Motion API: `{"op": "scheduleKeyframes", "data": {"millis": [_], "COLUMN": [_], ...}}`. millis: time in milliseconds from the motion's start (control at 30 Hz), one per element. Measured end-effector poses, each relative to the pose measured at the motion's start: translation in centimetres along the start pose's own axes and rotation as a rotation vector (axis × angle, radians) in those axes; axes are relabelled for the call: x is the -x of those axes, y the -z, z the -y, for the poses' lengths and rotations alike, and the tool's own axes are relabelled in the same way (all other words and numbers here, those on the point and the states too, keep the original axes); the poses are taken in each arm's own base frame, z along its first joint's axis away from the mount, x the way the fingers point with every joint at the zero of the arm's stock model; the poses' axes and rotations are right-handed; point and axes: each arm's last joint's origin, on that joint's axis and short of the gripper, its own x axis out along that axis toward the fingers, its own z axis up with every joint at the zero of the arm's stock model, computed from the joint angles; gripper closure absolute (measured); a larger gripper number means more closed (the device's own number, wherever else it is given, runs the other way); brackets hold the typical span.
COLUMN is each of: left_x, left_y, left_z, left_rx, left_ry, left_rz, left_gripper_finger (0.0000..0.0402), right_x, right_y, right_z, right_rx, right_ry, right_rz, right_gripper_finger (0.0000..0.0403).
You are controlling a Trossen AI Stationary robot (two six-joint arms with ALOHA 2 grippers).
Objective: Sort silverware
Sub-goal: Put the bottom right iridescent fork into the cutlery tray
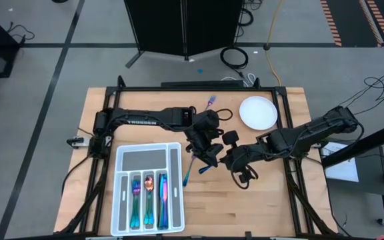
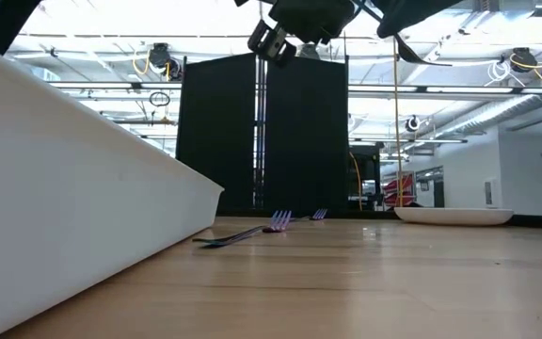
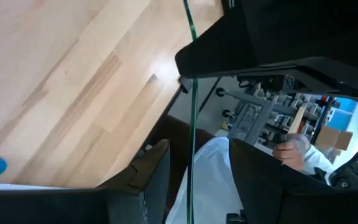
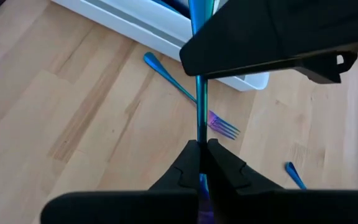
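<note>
Several slim iridescent utensils [image 1: 149, 197] in ribbed white tray [image 1: 126, 161]

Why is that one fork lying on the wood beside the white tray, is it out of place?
Yes: the fork lies loose on the table next to the tray, not in a slot like the others.

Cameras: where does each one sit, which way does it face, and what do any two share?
High: overhead, straight down on the table, both arms, tray, plate.
Low: at tabletop height, level across; arms overhead.
Left wrist: past the left pincer, sees wood and a person.
Right wrist: past the shut right pincer, sees a fork.
Shared: the fork beside the tray shows in high and right wrist.
</note>
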Motion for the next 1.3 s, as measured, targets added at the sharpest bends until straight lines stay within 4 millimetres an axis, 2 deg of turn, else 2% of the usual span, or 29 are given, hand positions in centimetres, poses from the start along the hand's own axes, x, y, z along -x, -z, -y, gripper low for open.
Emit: {"op": "scheduleKeyframes", "data": {"millis": [400, 867, 1033, 1133, 1300], "left_x": [-0.2, -0.2, -0.2, -0.2, -0.2], "left_y": [0.2, 0.1, 0.1, 0.1, -0.1], "left_z": [0.1, 0.1, 0.1, 0.1, -0.1], "left_rx": [-0.005, -0.035, -0.052, -0.06, -0.068], "left_ry": [0.0, -0.012, -0.013, -0.02, -0.072], "left_rz": [-0.009, 0.019, 0.021, 0.037, 0.118], "left_gripper_finger": [0.0246, 0.0384, 0.0394, 0.0397, 0.0399], "right_x": [0.0, 0.0, 0.0, 0.3, 1.3], "right_y": [-0.1, -0.3, -0.3, -0.3, -0.1], "right_z": [0.0, 0.1, 0.0, -0.1, 0.0], "right_rx": [0.0, -0.004, -0.01, -0.037, -0.034], "right_ry": [0.001, 0.006, 0.0, -0.009, -0.003], "right_rz": [0.007, 0.028, 0.031, 0.033, 0.051], "right_gripper_finger": [0.0403, 0.0403, 0.0402, 0.0387, 0.0341]}}
